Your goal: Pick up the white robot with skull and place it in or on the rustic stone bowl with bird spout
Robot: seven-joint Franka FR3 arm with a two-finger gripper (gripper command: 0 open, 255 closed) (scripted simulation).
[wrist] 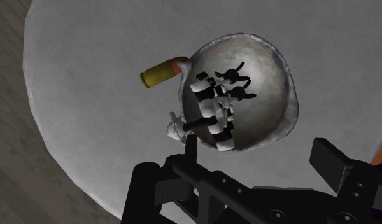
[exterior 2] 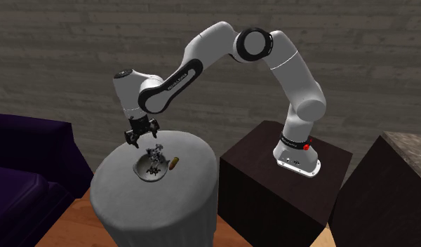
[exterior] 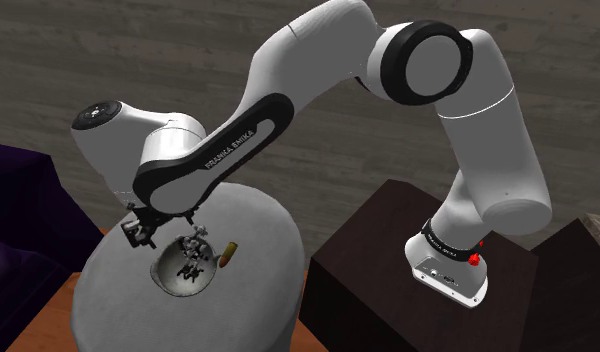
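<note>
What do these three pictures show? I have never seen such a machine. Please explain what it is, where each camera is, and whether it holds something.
It is a white robot arm on a dark box, its stand, drawn by a simulator. Two pictures come from cameras standing beside the scene; the third comes from a camera on the hand, looking along its black gripper. On the round grey table stands a pale bowl. A small black-and-white toy robot lies inside it, with one white part over the rim. A brass-coloured cylinder lies against the bowl's rim. The gripper's fingers stand apart near the bowl and hold nothing.
</note>
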